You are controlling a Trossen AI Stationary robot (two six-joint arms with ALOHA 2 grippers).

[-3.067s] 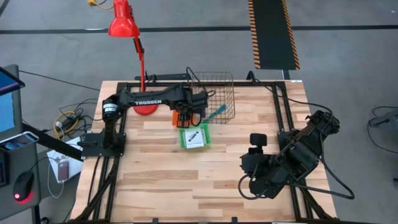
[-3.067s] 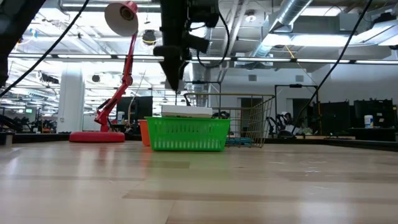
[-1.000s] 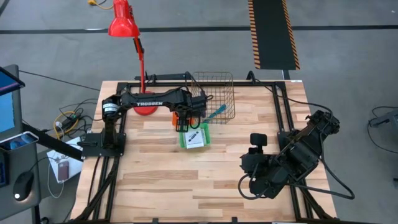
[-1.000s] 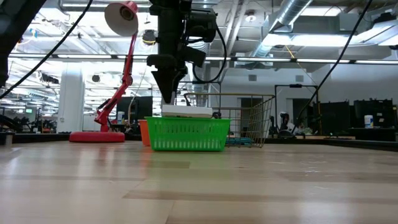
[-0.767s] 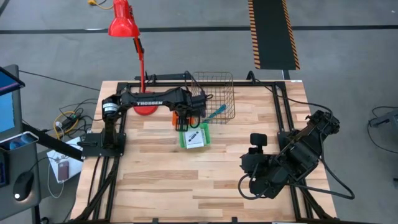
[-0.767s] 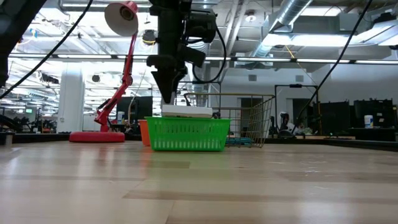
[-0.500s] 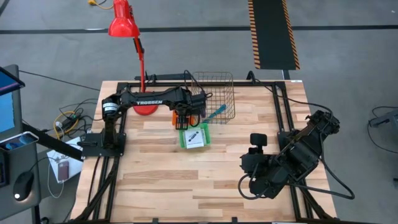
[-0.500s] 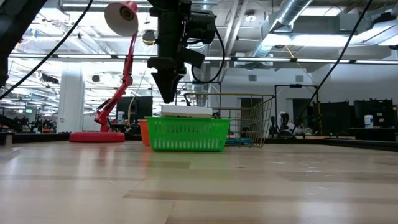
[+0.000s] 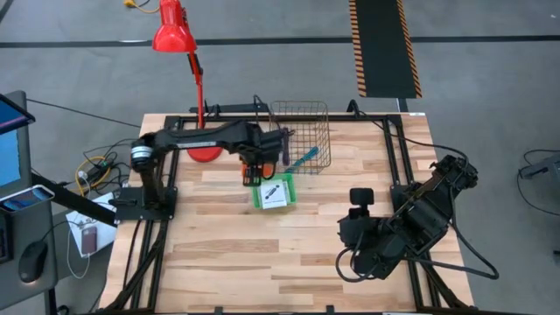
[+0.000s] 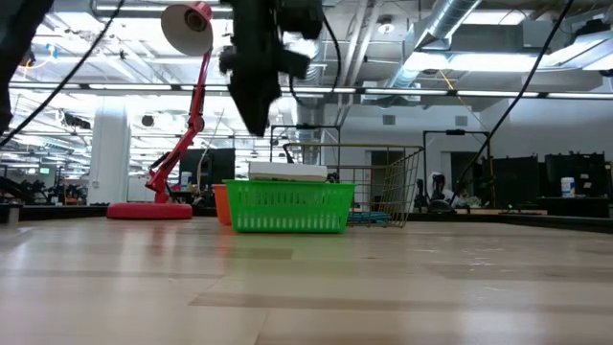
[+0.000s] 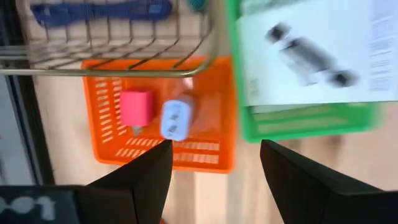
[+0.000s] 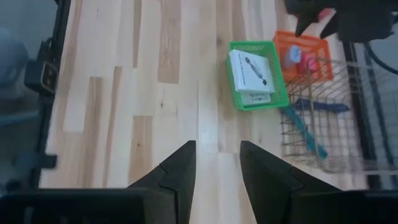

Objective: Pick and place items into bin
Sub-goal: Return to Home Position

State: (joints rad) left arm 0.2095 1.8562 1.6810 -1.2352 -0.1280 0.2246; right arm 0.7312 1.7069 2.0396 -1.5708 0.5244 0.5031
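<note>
Orange bin [image 11: 109, 149]: the pink block [image 11: 135, 109] and pale block [image 11: 176, 119] are kept inside. It could be tipped if the part-open, empty left gripper [image 11: 216, 149] just above is pulled back low. The right gripper [image 12: 217, 149] is parked part shut at the table's right.

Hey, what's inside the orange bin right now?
A pink block and a pale lavender block lie side by side on the floor of the orange bin. The wire basket overlaps one edge, so anything under that strip is hidden.
</note>
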